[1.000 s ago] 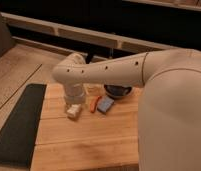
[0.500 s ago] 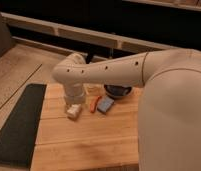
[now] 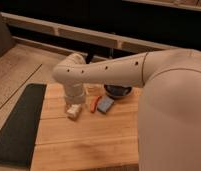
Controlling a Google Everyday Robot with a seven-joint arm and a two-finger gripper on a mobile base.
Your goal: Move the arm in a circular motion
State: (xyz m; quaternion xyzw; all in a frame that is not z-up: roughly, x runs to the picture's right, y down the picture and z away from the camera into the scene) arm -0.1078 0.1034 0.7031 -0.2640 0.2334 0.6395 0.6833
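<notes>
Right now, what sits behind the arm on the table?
A dark bowl peeks out below the arm; its far half is covered. The gripper, at the arm's lower left end over the wooden table, hides whatever lies beneath.

Your cream-white arm stretches leftward from the desk's right edge, bending down. Its gripper sits near the far-left corner.
</notes>
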